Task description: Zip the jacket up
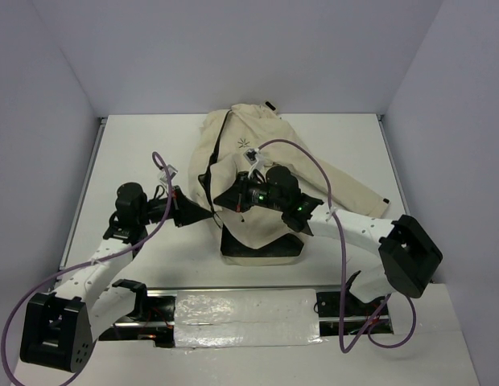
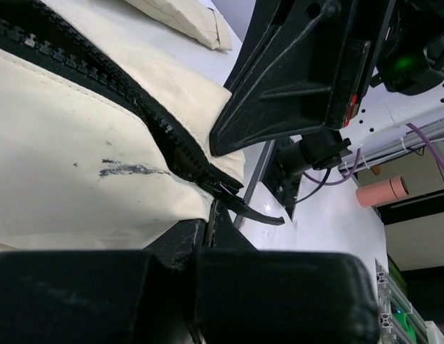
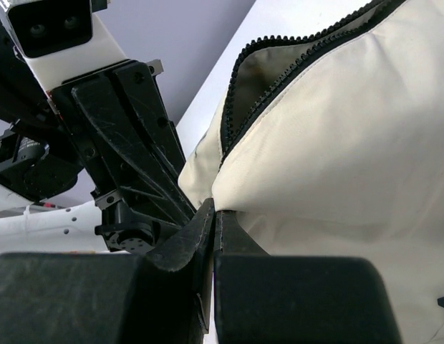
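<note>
The cream jacket (image 1: 257, 145) lies crumpled mid-table, its dark lining showing at the near hem and a small dark logo on the chest. My left gripper (image 1: 203, 211) and right gripper (image 1: 227, 201) meet at its left front edge. In the left wrist view the left gripper (image 2: 209, 229) is shut on the jacket's bottom edge just below the dark zipper (image 2: 136, 107). The zipper's pull tab (image 2: 258, 211) sticks out beside the tips. In the right wrist view the right gripper (image 3: 215, 218) is shut on a fold of cream jacket (image 3: 336, 143), and the zipper teeth (image 3: 279, 64) gape apart above.
One sleeve (image 1: 354, 189) stretches toward the right table edge. A purple cable (image 1: 314, 161) arcs over the jacket. A metal rail (image 1: 249, 310) runs along the near edge between the arm bases. White walls close in the back and sides.
</note>
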`<state>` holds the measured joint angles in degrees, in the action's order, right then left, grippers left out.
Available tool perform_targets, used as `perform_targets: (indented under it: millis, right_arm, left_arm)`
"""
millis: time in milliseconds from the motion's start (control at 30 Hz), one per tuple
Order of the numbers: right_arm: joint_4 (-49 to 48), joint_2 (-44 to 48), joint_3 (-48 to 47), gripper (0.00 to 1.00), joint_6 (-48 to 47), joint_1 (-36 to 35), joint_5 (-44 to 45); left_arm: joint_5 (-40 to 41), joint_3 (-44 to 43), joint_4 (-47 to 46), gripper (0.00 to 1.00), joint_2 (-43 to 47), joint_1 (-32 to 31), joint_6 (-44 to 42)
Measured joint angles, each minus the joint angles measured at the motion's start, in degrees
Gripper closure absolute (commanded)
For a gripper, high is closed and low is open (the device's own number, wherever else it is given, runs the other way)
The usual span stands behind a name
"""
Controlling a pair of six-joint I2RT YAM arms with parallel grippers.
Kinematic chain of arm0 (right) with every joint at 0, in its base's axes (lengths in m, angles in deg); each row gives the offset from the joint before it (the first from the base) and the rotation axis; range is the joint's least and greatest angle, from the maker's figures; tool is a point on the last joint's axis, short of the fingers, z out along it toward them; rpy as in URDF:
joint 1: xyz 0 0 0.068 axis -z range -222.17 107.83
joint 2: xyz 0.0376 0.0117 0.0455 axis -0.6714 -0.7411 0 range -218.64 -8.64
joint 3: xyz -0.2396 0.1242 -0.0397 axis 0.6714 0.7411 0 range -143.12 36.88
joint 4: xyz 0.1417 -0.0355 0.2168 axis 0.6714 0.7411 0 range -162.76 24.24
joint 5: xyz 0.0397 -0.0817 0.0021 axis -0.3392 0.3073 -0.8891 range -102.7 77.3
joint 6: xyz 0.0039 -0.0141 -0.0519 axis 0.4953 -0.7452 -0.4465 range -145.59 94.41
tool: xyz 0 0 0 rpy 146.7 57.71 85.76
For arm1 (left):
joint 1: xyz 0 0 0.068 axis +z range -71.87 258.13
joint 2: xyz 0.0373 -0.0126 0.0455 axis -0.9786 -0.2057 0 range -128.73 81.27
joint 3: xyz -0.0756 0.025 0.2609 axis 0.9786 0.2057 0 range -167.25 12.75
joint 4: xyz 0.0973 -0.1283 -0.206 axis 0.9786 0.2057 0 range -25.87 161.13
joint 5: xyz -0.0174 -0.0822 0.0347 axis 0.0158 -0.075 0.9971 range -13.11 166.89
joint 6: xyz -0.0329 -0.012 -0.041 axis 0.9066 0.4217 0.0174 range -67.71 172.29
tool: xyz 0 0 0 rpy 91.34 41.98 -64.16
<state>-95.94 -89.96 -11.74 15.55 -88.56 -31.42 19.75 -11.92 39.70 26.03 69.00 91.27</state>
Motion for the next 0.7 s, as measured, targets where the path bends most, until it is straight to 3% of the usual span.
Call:
perform_targets:
  millis: [67,133,200,333,700]
  right_arm:
    - [-1.14,-0.68,0.26,1.00,0.44,-0.09,0.00]
    - [-2.69,-1.07,0.96,1.00,0.85,-0.11,0.00]
    - [-4.17,-1.22,1.55,1.00,1.11,-0.09,0.28]
    - [-6.25,-1.22,2.32,1.00,1.20,-0.09,0.55]
    - [-7.21,-2.89,2.58,1.00,1.88,-0.09,0.74]
  left_arm:
    - [0.39,0.02,0.13,0.74,-0.04,0.00,0.04]
    - [0.44,0.22,0.42,0.71,-0.09,0.09,0.52]
    - [0.22,0.83,0.00,0.73,-0.09,0.55,2.05]
    - [-0.22,2.97,-3.19,1.00,-0.09,2.47,6.08]
    - [-1.60,2.51,-0.76,1.00,-0.63,2.67,1.44]
